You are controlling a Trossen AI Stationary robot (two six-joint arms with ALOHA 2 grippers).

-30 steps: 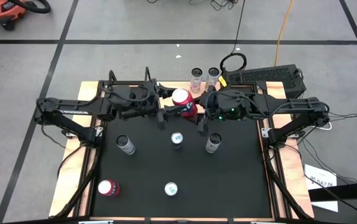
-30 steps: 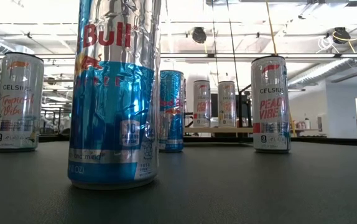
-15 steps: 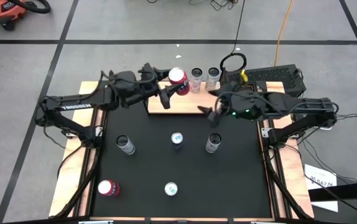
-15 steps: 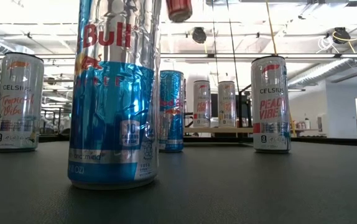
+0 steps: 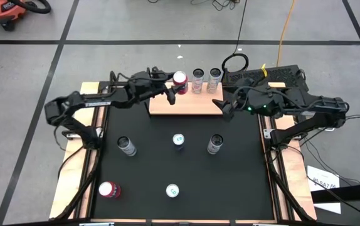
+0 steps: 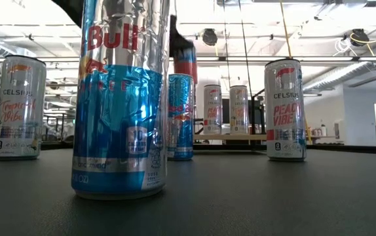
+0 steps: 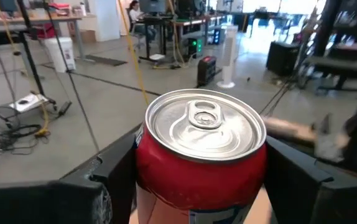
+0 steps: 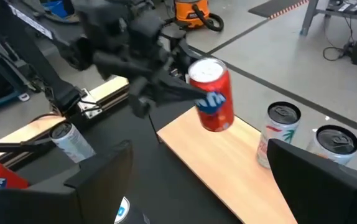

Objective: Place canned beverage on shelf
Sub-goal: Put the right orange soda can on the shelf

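Behind the black mat sits the shelf, two cans already at its back edge. Above its left rear corner, the left gripper clamps the red can (upright, tab up, off the board), arm stretched long across. Straight down is free board. The right gripper waits spread wide, empty, at the shelf's right end.

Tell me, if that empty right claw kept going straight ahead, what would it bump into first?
Probably the red can held by the left gripper above the shelf. The open right gripper points toward it, though how far off it is remains hard to judge.
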